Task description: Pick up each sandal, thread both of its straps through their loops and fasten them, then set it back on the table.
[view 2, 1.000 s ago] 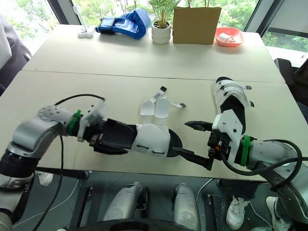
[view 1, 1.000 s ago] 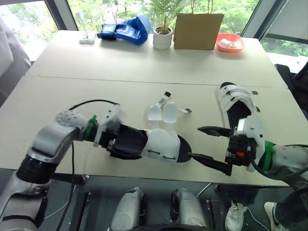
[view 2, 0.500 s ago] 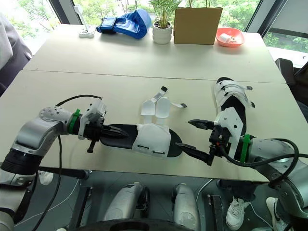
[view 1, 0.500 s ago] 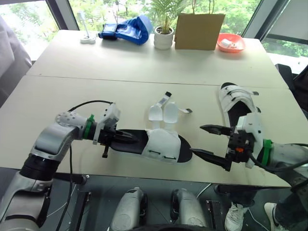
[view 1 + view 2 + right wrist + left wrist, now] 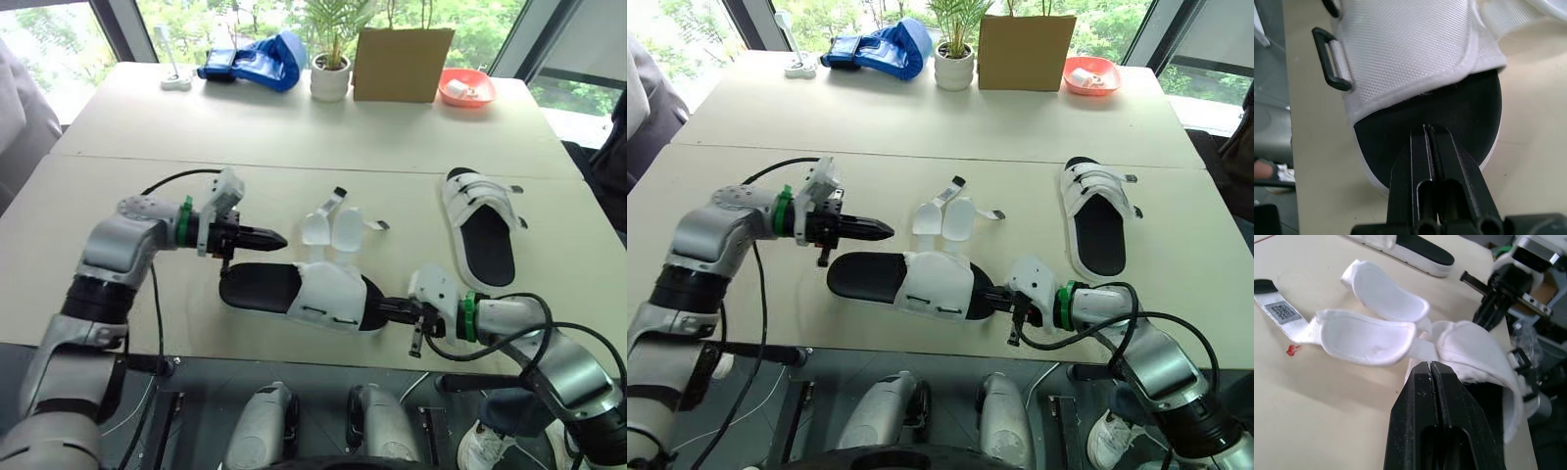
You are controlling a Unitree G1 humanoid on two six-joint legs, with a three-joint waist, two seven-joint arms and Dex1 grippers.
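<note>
Well behind sandal (image 5: 304, 291): plant pot (image 5: 331, 80), cardboard (image 5: 403, 64).

Bright, even daylight from windows (image 5: 470, 20) at 12 o'clock; overexposed at 11 o'clock; shadows on table (image 5: 294, 127) soft, faint.

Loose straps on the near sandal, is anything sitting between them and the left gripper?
Nothing visible does. The left gripper, shut, points toward the loose straps across a bare stretch of table; the sandal itself lies beside that path, nearer the robot.
</note>
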